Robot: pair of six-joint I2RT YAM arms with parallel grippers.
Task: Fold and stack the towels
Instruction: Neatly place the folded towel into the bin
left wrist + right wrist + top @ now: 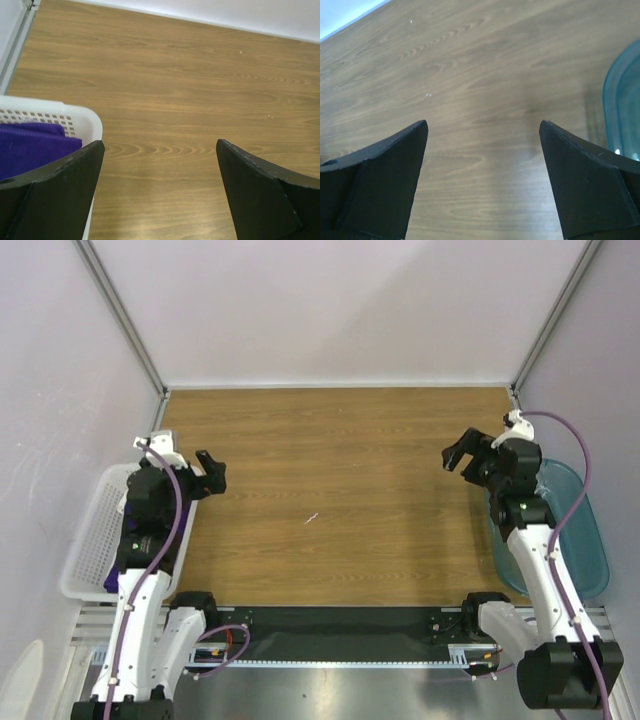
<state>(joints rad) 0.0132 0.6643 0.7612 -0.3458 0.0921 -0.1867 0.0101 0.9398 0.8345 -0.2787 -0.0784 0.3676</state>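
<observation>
While both arms hang over the bare wood, I see no towel spread on the worktop (340, 490). My left gripper (211, 473) is released, its jaws wide apart and holding nothing, near the worktop's left edge; my right gripper (462, 453) is just as slack and bare near the right edge. Purple towels (35, 147) lie in the white basket (88, 540) that sits off the left edge, and from the left wrist view they look flat and layered, though I cannot tell how many there are or how neatly they are folded. A blue-green tub (580, 530) sits off the right edge; whatever it holds is hidden behind my right arm.

As I judge it, this fits either a pile of towels waiting in the basket to be folded or a folded stack put away there, and I cannot settle which.

The risks I watch: the left fingers (60, 195) hang right at the basket's rim, so a careless drop could catch the perforated wall and drag or tip it. A pinch into layered cloth could lift several towels at once, or pull a fold loose.
</observation>
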